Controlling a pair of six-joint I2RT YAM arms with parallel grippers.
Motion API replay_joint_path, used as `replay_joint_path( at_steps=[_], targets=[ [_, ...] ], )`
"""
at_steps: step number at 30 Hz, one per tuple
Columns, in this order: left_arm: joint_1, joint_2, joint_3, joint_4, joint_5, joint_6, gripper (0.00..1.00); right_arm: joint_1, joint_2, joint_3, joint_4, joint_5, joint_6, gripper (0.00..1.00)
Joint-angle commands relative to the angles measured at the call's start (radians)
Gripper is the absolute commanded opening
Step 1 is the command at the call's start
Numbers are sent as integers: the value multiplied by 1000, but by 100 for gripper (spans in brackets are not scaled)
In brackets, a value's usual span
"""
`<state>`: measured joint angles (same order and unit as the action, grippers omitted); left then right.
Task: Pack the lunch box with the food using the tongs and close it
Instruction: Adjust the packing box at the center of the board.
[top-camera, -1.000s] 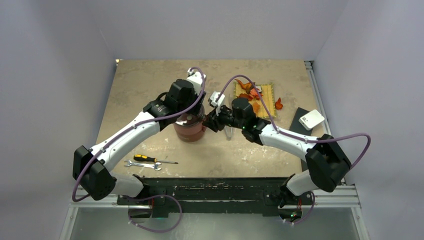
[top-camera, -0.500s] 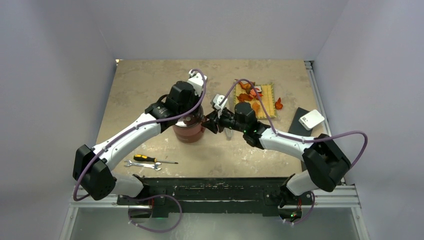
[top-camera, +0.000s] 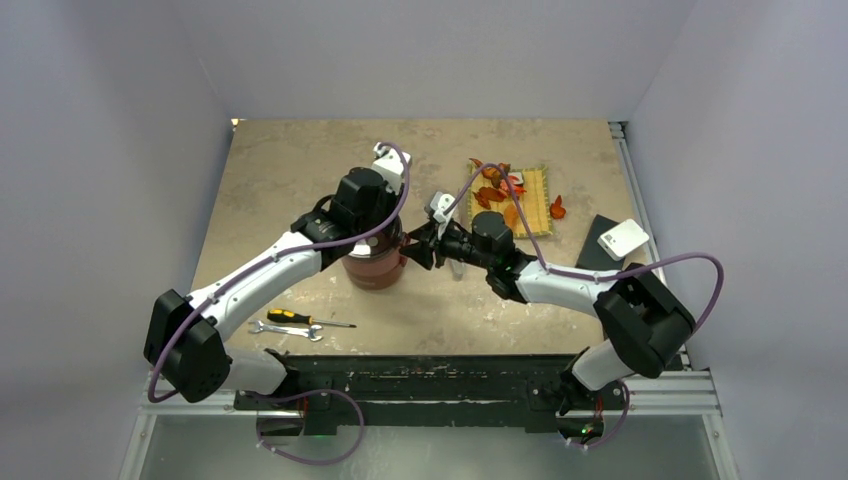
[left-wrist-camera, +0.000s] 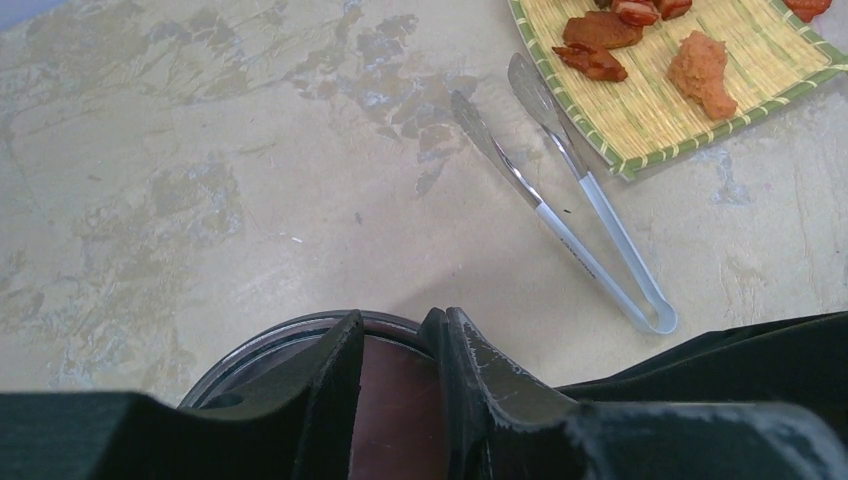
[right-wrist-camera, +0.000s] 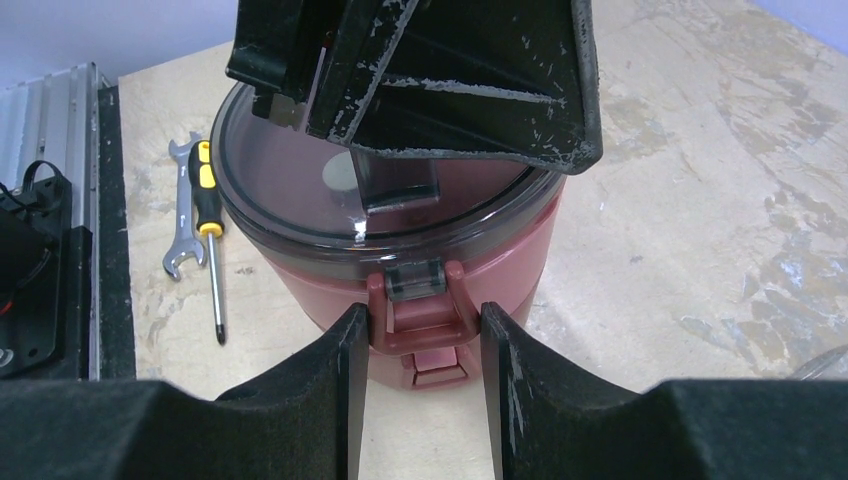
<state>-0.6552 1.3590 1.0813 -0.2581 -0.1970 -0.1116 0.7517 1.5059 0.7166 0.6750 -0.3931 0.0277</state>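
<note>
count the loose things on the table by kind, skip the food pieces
lunch box: 1
tongs: 1
woven mat: 1
screwdriver: 1
wrench: 1
white box: 1
black pad: 1
total: 7

white arms, black joints, purple cables

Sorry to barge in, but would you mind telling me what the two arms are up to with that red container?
Both arms are working on the stacked red lunch box, whose dark see-through lid is on top. The left hand is down on the lid's flat top, while the right hand straddles the side latch. The tongs lie unused on the table beside the yellow mat, where some food remains.
</note>
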Motion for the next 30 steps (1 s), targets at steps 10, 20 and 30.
replay_joint_path(
  at_steps=[10, 20, 30],
  targets=[
    [0, 4, -82, -159, 44, -78, 31, 17, 34, -78, 91, -8, 72, 0],
    [1, -20, 191, -272, -33, -53, 77, 17, 13, -86, 73, 27, 61, 0],
    [41, -234, 139, -431, -158, -263, 93, 17, 23, -80, 62, 24, 55, 0]
  ],
)
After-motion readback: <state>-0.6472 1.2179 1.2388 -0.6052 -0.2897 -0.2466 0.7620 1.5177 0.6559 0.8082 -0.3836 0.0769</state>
